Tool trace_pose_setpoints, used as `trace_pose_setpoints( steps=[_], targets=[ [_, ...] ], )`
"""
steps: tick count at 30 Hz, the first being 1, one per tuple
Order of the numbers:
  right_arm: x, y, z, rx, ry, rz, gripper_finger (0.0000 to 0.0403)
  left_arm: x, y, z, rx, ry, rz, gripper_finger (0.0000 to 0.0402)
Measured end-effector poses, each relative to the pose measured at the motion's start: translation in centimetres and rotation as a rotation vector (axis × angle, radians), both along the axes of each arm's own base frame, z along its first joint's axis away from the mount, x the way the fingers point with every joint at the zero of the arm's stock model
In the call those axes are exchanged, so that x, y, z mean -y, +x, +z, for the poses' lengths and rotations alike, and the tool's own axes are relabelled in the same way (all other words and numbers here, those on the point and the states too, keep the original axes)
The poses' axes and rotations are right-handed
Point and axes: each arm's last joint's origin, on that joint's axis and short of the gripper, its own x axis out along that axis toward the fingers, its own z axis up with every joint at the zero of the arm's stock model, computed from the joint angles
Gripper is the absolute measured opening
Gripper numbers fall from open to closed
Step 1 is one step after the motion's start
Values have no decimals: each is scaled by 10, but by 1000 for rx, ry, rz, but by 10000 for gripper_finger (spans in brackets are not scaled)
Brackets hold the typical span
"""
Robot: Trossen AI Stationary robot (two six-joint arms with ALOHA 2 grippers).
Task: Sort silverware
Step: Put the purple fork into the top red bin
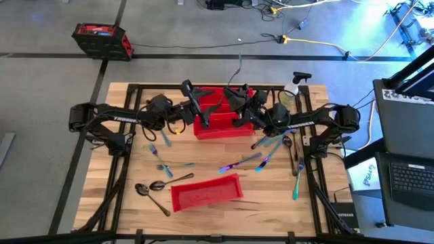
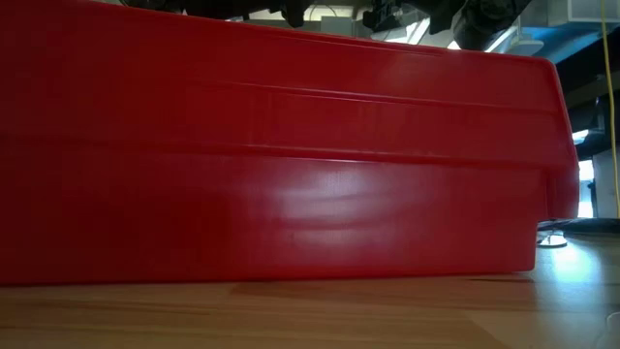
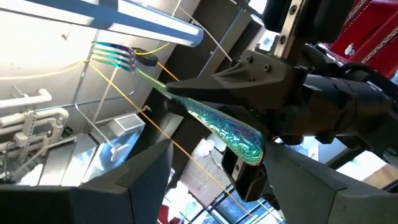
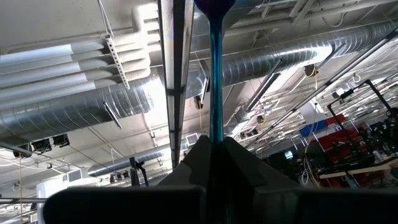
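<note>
Left wrist view shows a shiny teal fork [image 3: 205, 115] pinched tight in the right pincer [image 3: 186, 93], up above the red bin [image 1: 224, 122] on the surface [image 1: 271, 193]. Left pincer [image 1: 192, 102] beside it is spread wide, holding nothing. "TROSSEN" is on both arms.

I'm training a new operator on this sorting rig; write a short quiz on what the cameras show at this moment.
1. True or false: the right gripper is shut on an iridescent fork.
2. How many red bins are on the table? A: one. B: two. C: three.
3. Fill in: the left gripper, raised over the far bin facing the fork, has its fingers ____.

Key: 1 true; 2 B; 3 open.
</note>
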Motion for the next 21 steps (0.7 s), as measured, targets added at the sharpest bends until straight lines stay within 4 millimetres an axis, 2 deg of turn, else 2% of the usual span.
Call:
trace_pose_setpoints(
  steps=[21],
  targets=[
    [0, 2, -2, -30, 4, -1, 5, -1, 0, 3, 19, -24, 36, 237]
  ],
)
